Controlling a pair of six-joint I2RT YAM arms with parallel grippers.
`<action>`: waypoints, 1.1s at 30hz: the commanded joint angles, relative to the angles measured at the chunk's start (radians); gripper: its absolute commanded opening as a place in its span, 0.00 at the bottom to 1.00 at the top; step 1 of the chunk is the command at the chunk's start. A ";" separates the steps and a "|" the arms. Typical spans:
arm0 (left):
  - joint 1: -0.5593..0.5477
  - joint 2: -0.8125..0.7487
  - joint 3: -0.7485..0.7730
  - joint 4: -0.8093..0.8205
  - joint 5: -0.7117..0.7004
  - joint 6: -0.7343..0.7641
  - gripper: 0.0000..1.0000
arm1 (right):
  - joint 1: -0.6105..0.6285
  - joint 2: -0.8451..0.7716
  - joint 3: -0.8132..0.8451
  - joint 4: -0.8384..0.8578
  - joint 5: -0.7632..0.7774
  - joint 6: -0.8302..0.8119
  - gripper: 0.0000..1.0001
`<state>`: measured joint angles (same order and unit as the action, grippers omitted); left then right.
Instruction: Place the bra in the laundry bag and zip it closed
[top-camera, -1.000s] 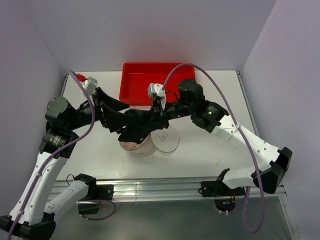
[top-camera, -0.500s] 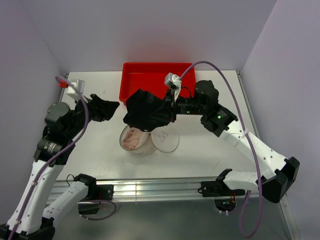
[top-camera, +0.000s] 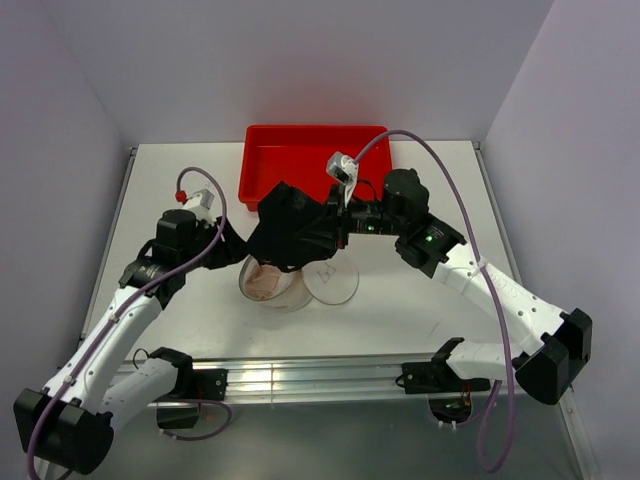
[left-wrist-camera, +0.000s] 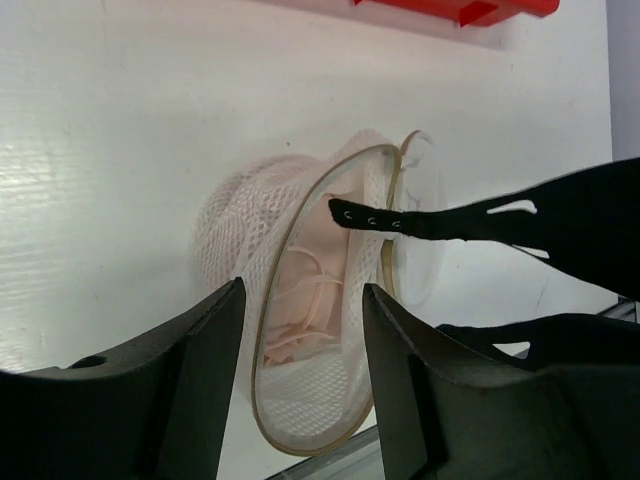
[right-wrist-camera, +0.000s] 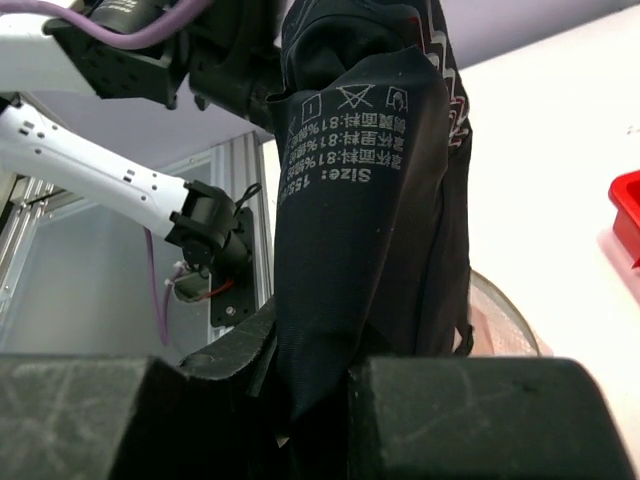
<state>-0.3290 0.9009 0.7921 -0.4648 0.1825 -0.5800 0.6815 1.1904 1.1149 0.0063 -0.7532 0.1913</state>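
The black bra that both arms were holding up a second ago now hangs from the right fingers (right-wrist-camera: 470, 420) alone, pinched tight, over the laundry bag (top-camera: 268, 288). The left fingers (left-wrist-camera: 200, 380) have let go and dropped low beside the bag, and they stand partly apart, gripping nothing. Another garment (left-wrist-camera: 310, 290), pale pink with thin straps, lies crumpled in the white mesh bag on the counter (top-camera: 420, 310). The bag's lid (top-camera: 332, 280) is flopped open, and the bra is still outside.

Both arms (top-camera: 500, 292) are white with black joints and purple cables (top-camera: 400, 134).
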 joint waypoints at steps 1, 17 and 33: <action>-0.002 0.047 -0.017 0.069 0.073 -0.009 0.56 | -0.003 0.006 -0.006 0.047 -0.014 0.004 0.00; -0.013 0.124 -0.076 0.143 0.075 -0.021 0.01 | -0.003 0.060 0.011 0.009 -0.057 0.000 0.00; -0.019 0.021 -0.168 0.282 0.080 -0.121 0.00 | -0.002 0.198 0.053 0.090 0.305 0.190 0.00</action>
<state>-0.3443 0.9375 0.6334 -0.2455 0.2478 -0.6781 0.6815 1.3758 1.1202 0.0078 -0.6231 0.2928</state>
